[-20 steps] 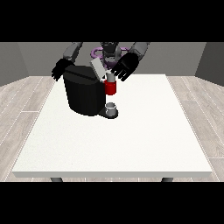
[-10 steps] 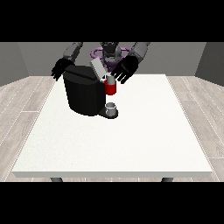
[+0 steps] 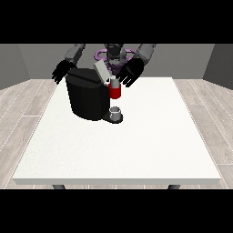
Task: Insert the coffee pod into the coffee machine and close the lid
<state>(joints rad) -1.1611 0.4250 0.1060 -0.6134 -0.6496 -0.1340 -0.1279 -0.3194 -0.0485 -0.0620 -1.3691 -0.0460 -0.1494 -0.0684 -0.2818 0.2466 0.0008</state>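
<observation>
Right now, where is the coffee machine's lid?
In the front view the lid stands tilted open above the black coffee machine, left of centre near the table's far edge, just left of the hand at the view's right.

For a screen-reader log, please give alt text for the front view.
A black coffee machine stands on a white table, its grey lid raised and tilted, with a red part at its front above a small grey cup. The hand at the view's right hovers beside the lid; the hand at the view's left is behind the machine.
</observation>
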